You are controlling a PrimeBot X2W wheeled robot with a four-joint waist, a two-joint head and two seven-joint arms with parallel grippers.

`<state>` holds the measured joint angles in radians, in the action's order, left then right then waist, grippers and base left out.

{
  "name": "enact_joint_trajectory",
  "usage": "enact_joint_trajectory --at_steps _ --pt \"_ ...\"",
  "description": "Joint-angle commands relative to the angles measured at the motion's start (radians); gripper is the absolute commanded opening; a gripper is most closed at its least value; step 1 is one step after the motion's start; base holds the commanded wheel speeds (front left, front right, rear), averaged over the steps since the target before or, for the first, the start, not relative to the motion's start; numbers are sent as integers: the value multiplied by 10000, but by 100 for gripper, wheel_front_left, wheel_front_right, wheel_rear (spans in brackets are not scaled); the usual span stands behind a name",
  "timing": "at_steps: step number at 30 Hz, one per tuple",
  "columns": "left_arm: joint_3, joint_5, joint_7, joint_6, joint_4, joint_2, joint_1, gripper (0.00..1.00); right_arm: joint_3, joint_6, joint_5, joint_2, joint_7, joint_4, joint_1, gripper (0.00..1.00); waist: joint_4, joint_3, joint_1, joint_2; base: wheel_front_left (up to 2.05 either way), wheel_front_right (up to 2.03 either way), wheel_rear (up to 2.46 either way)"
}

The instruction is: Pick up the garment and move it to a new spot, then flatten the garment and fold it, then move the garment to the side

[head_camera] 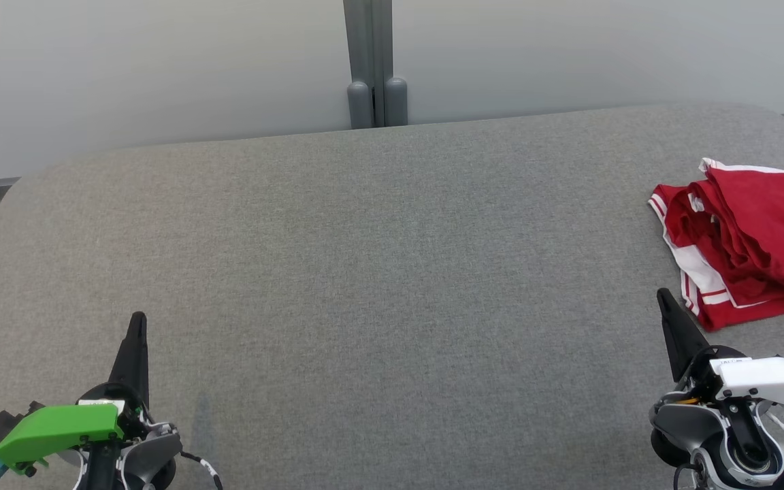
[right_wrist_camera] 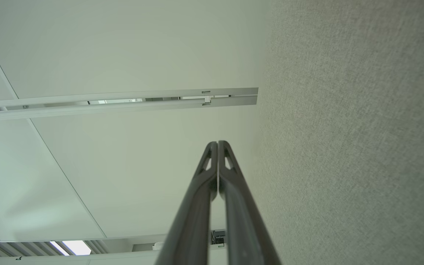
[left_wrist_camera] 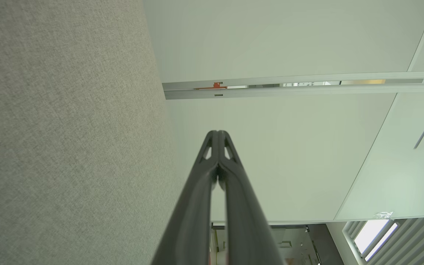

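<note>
The garment (head_camera: 753, 238), red with white stripes, lies in a rumpled heap on the table (head_camera: 392, 272), at its right side, and the right edge of the head view cuts it off. Its folds are stacked unevenly, with a white-trimmed hem along the near left edge.

The left gripper (head_camera: 137, 318) hangs over the near left part of the grey cloth surface, well apart from the garment. Its two dark fingers are pressed together into a single point and hold nothing. A green cover (head_camera: 58, 429) sits on its wrist.

The right gripper (head_camera: 664, 294) is at the near right, its tip just beside the garment's near left corner. It seems to stop short of the cloth, though the angle makes that hard to judge. In the right wrist view its fingers (right_wrist_camera: 234, 206) meet at the tips with nothing between them. A white cover (head_camera: 766, 378) sits on that wrist.

Behind the table stands a pale wall (head_camera: 160, 68), split by a grey post (head_camera: 373, 61).
</note>
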<state>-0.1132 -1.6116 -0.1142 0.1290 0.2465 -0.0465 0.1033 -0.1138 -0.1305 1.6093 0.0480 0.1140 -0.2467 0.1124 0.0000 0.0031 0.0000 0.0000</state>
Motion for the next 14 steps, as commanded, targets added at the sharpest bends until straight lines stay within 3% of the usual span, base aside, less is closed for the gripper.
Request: enact_joint_trajectory --at_steps 1,14 --pt "-27 -28 -31 36 -27 -70 105 0 -12 -4 69 42 25 57 -85 0 0 0 0 0 0 0 0" --pt "-27 -29 -30 36 -27 -70 105 0 -11 -5 70 41 25 57 -85 0 0 0 0 0 0 0 0"
